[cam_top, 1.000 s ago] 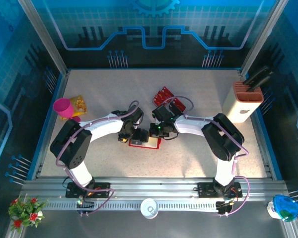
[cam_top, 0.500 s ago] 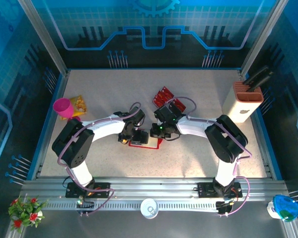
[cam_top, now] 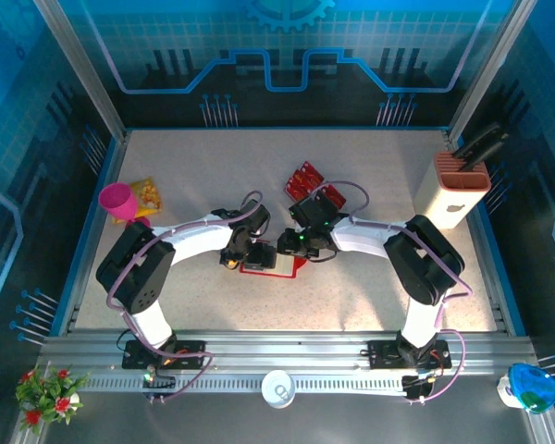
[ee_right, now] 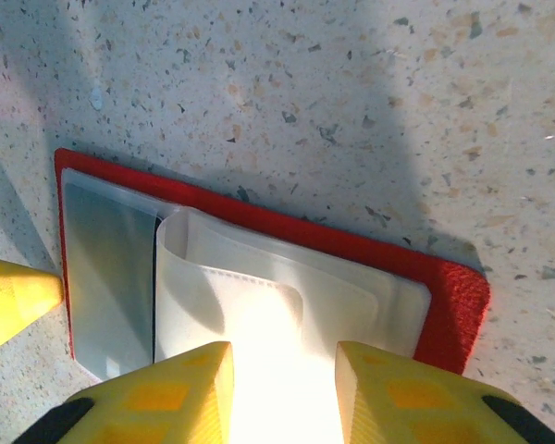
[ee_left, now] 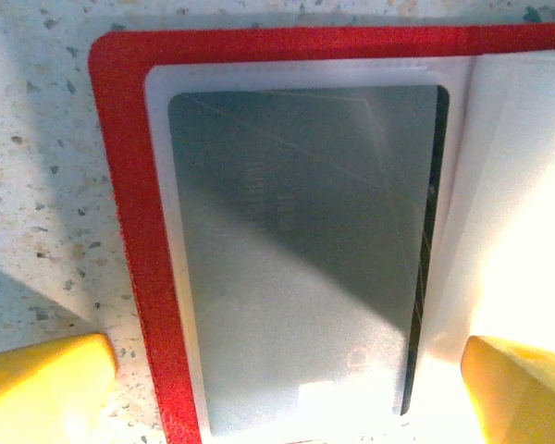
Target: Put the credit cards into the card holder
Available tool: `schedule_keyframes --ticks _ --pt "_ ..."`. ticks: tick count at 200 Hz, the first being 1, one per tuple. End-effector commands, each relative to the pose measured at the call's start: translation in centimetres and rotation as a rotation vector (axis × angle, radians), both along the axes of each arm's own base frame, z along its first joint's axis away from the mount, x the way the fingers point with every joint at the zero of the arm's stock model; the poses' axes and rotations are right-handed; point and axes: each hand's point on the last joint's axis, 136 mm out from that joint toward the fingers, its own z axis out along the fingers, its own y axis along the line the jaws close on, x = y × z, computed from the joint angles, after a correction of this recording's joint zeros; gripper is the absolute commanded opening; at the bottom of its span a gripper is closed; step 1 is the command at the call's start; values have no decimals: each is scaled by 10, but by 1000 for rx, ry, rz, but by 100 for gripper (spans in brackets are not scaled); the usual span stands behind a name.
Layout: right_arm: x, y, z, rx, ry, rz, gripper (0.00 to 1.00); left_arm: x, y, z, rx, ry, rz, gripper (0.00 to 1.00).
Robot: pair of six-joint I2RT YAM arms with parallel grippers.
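The card holder (cam_top: 270, 267) lies open on the table between my two grippers, red-rimmed (ee_left: 129, 231) with pale plastic sleeves (ee_right: 287, 296). A dark card (ee_left: 296, 250) sits inside the left sleeve, seen also as a grey panel (ee_right: 106, 277). My left gripper (ee_left: 282, 388) is open wide, its yellow fingertips (ee_left: 46, 379) straddling that sleeve. My right gripper (ee_right: 282, 398) hovers over the curled right-hand sleeves with its jaws apart; glare hides the gap. Loose red credit cards (cam_top: 304, 175) lie behind the right arm, more beside them (cam_top: 330, 196).
A pink cup (cam_top: 118, 201) and a yellow snack bag (cam_top: 148, 191) sit at the left edge. A beige knife block (cam_top: 460, 190) stands at the right edge. A white cup (cam_top: 278, 387) rests on the front rail.
The left gripper has barely moved, still over the holder's left part. The right gripper has shifted slightly and stays at the holder's right side.
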Motion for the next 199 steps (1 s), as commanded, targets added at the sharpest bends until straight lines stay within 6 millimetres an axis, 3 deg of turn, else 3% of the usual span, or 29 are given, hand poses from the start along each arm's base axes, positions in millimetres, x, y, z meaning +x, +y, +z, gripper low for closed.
schedule_keyframes --ticks 1,62,100,139,199 --pt "1 6 -8 39 31 0 33 -19 23 -19 92 63 21 99" --pt "4 21 -2 111 39 28 20 -18 22 -18 85 57 22 99" --pt "6 26 10 141 27 32 19 -16 21 -13 79 45 26 99" --pt "8 35 31 196 8 34 25 1 18 23 29 -36 48 99" --pt "11 52 48 235 -6 55 24 24 42 71 -62 -131 166 99"
